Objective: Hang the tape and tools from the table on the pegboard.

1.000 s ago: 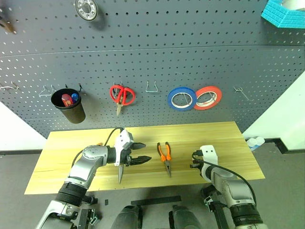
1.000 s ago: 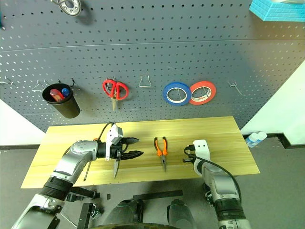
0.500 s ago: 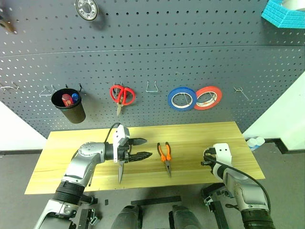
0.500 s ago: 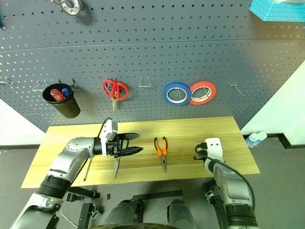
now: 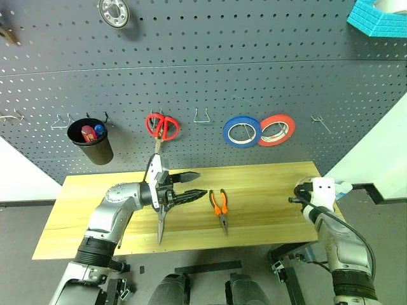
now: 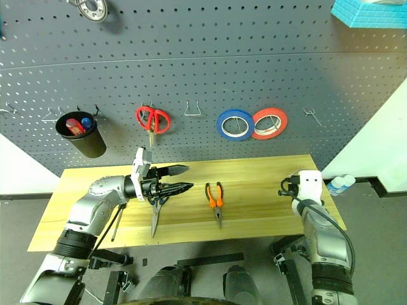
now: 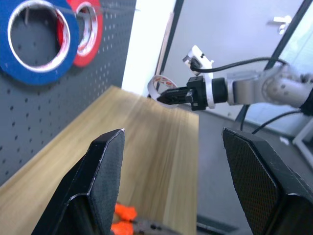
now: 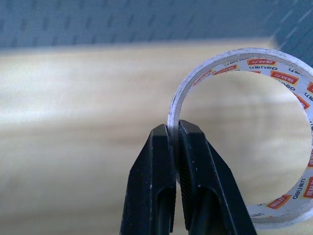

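A light wood table [image 5: 267,181] fronts the grey pegboard [image 5: 254,89]; right gripper [image 8: 176,147] pinches the tape [image 8: 274,58], left gripper [image 5: 189,186] spread.

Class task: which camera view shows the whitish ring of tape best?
The right wrist view: the tape is large there, its wall pinched by the shut right hand. The left wrist view shows it small and distant; in the eye views it is barely discernible.

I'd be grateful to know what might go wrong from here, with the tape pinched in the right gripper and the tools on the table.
1. The right gripper pinches the tape only by its thin wall, so the ring may swing or slip off.
2. The open left gripper hovers above the scissors on the table; a careless descent might knock them or the pliers.
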